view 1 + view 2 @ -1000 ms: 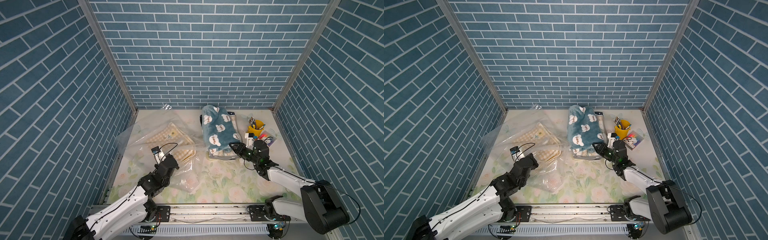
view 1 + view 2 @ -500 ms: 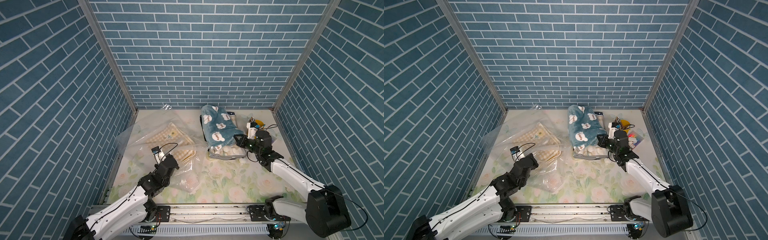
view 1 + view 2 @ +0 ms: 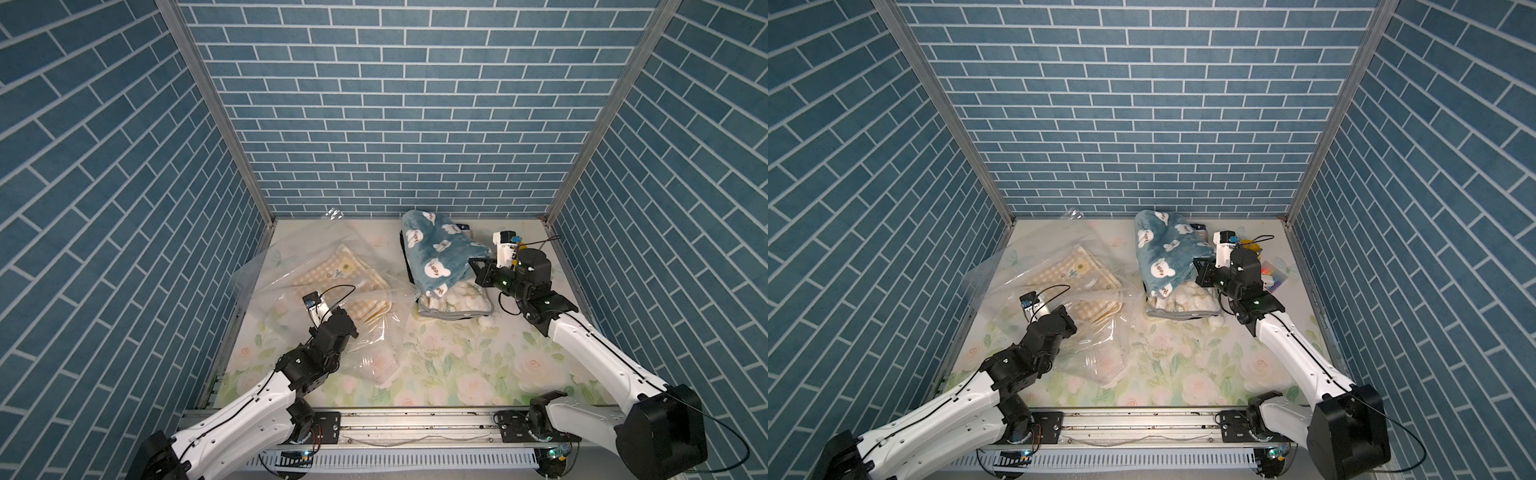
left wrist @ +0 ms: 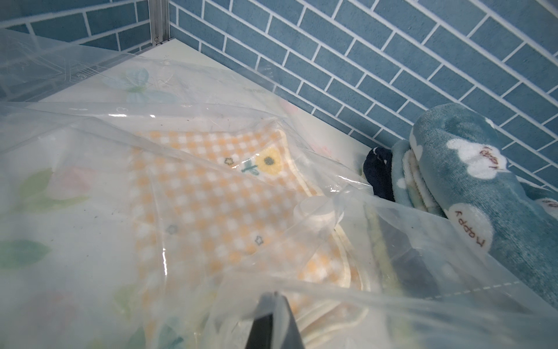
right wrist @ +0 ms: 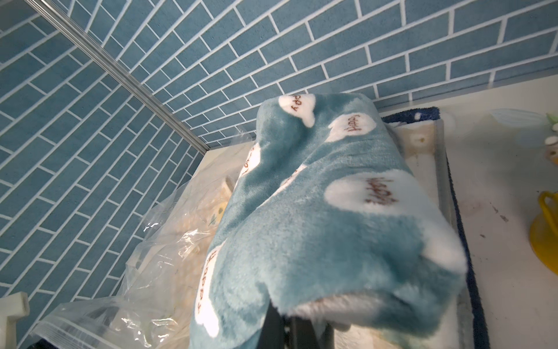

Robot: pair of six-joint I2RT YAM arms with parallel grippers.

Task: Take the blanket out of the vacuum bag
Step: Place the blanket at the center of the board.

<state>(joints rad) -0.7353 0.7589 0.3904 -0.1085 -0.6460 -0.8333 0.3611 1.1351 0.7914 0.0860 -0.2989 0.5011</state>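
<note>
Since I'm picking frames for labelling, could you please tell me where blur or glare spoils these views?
Right wrist view: the teal blanket goes soft at its near edge, and the vacuum bag carries bright glints. Left wrist view: the bag's film hazes the yellow checked blanket, and the left gripper is out of focus. Both top views: sharp, evenly lit.

Clear crinkly vacuum bag [image 3: 270, 270] sprawls rumpled over at 9 o'clock. Yellow checked blanket [image 3: 338, 272] still folded inside it, round white valve cap [image 4: 314, 211] on top.
</note>
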